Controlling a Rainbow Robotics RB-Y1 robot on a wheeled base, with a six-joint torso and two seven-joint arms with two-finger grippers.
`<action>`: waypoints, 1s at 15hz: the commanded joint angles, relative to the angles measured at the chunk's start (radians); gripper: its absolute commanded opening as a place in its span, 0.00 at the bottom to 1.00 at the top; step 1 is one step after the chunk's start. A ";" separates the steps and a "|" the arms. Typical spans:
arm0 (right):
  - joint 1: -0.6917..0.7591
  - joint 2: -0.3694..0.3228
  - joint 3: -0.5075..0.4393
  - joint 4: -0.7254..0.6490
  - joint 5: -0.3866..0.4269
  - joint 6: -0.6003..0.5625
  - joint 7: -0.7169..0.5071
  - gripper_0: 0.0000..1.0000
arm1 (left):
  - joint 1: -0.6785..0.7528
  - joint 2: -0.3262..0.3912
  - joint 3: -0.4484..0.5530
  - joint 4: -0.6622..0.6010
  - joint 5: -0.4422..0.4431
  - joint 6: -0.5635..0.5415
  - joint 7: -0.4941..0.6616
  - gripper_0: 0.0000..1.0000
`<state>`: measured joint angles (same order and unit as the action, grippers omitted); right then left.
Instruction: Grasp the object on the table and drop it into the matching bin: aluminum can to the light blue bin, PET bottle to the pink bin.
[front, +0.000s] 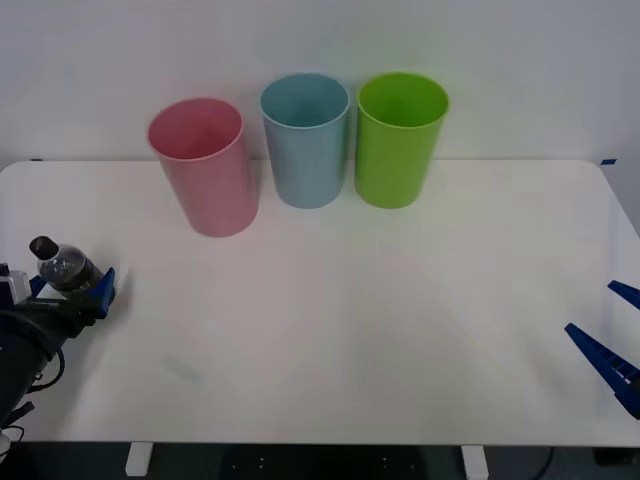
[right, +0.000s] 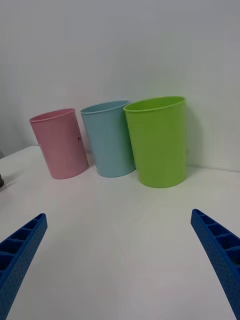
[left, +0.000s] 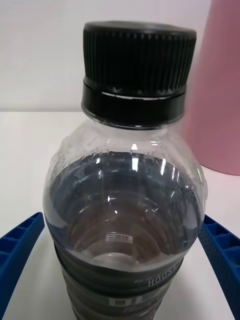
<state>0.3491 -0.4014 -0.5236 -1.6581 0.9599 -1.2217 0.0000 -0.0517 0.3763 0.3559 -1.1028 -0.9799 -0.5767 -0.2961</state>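
Near the worktop's left edge, the left gripper's jaws stood open around the PET bottle, tilted, well short of the pink bin at the rear. The smooth bottle would risk slipping mid-carry. The right gripper waited, jaws apart, at the right edge.

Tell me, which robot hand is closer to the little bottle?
The left one. The left gripper has its blue fingers on either side of the bottle at the table's left edge. The right gripper sits open far across at the right edge.
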 joint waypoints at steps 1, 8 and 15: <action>0.000 0.000 0.000 0.000 0.000 0.000 0.000 1.00 | 0.001 0.000 -0.002 0.000 0.001 0.000 0.000 0.51; 0.000 0.000 0.000 0.000 0.000 0.000 0.000 1.00 | 0.004 0.001 -0.011 -0.002 0.000 0.000 -0.006 0.00; 0.000 0.000 0.000 0.000 0.000 0.000 0.000 1.00 | 0.032 0.001 -0.008 -0.051 0.030 -0.012 0.012 0.00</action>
<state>0.3491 -0.4014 -0.5236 -1.6581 0.9599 -1.2217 0.0000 -0.0263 0.3773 0.3480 -1.1379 -0.9564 -0.5883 -0.2894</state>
